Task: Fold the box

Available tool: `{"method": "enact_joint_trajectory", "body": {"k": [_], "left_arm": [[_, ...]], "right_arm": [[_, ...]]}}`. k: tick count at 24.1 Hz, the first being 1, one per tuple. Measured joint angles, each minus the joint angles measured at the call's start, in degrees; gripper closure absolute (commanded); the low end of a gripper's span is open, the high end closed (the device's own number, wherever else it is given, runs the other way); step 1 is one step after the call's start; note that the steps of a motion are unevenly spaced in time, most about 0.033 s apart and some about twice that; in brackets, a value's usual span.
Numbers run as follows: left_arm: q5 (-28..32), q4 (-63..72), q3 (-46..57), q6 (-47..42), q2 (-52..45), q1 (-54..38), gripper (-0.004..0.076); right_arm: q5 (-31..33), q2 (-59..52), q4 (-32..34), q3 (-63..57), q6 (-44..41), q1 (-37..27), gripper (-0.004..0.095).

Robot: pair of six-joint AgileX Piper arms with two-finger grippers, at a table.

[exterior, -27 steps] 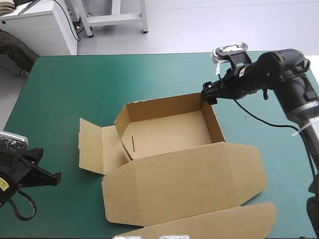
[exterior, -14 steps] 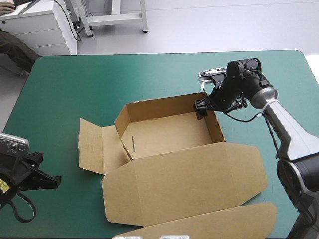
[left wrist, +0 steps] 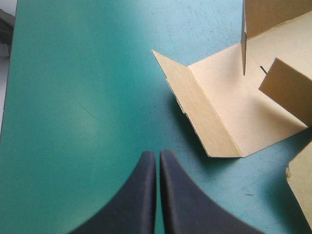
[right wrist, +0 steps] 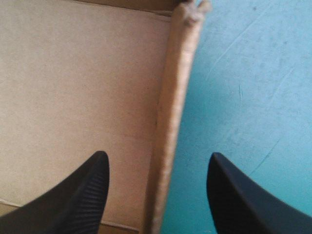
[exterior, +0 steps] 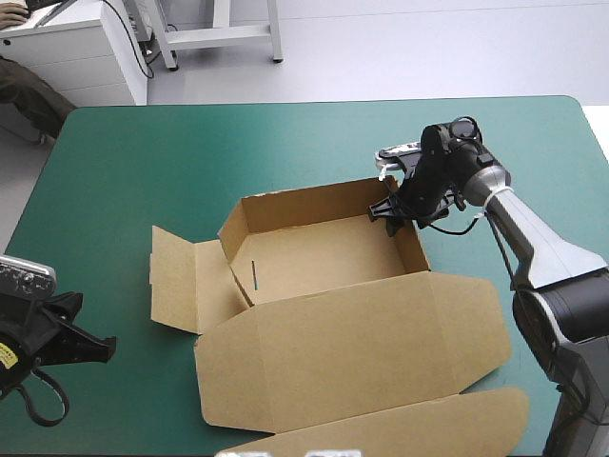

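The brown box [exterior: 324, 249] lies mid-table as an open tray with far and right walls raised. Its lid [exterior: 352, 347] lies flat toward the front edge, and a side flap [exterior: 181, 281] lies flat on the left. My right gripper [exterior: 391, 211] points down at the far end of the right wall. In the right wrist view that gripper [right wrist: 158, 157] is open and straddles the right wall [right wrist: 168, 122], one finger inside the tray, one outside over the teal-green cover. My left gripper [exterior: 95, 345] [left wrist: 158, 155] is shut and holds nothing, near the front left corner, the side flap [left wrist: 214, 112] ahead of it.
The lid's long tuck flap [exterior: 438, 427] reaches the table's front edge. A narrow slit [exterior: 255, 272] is cut in the tray floor near the left side. Teal-green cover [exterior: 190, 152] stretches from the box to the far and left edges.
The right arm has swung in and turned its gripper downward, moving from beside the tray's far right corner to over the right wall. The left arm and the box have not moved.
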State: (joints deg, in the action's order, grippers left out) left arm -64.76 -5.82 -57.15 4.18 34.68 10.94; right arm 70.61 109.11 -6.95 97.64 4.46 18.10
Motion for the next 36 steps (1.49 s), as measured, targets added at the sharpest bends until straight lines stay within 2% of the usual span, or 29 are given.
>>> {"method": "enact_joint_trajectory", "body": {"k": [3, 7, 9, 10, 11, 12, 18, 21, 26, 36], "left_arm": [[0.00, 0.00, 0.00, 0.00, 0.00, 0.00, 0.0715], [0.00, 0.00, 0.00, 0.00, 0.00, 0.00, 0.0715], [0.00, 0.00, 0.00, 0.00, 0.00, 0.00, 0.0715], [0.00, 0.00, 0.00, 0.00, 0.00, 0.00, 0.0715], [0.00, 0.00, 0.00, 0.00, 0.00, 0.00, 0.0715], [0.00, 0.00, 0.00, 0.00, 0.00, 0.00, 0.0715], [0.00, 0.00, 0.00, -0.22, 0.00, 0.00, 0.0715], [0.06, -0.27, 0.00, -0.82, 0.00, 0.00, 0.0715], [0.90, -6.04, 0.00, -6.21, 0.00, 0.00, 0.0715], [0.85, -9.37, 0.00, -7.97, 0.00, 0.00, 0.0715]], "right_arm": [[0.01, 0.19, 0.29, 0.00, 0.00, 0.00, 0.0590], [-0.01, 0.47, 0.35, 0.00, 0.00, 0.00, 0.0656], [-0.01, 0.86, 0.35, 0.00, 0.00, 0.00, 0.0746], [-0.01, 0.99, 0.35, 0.00, 0.00, 0.00, 0.0853], [-0.01, 1.12, 0.30, 0.00, 0.00, 0.00, 0.0911], [-0.01, 1.13, 0.22, 0.00, 0.00, 0.00, 0.0928], [0.00, 0.70, 1.41, 2.33, 1.34, 0.00, 0.0928], [-0.07, -2.84, 0.62, 5.23, 4.14, -0.62, 0.0928], [0.39, -12.39, -7.30, 6.17, 11.06, -8.92, 0.0928], [0.64, -24.96, -18.78, 6.23, 21.17, -28.17, 0.0929]]}}
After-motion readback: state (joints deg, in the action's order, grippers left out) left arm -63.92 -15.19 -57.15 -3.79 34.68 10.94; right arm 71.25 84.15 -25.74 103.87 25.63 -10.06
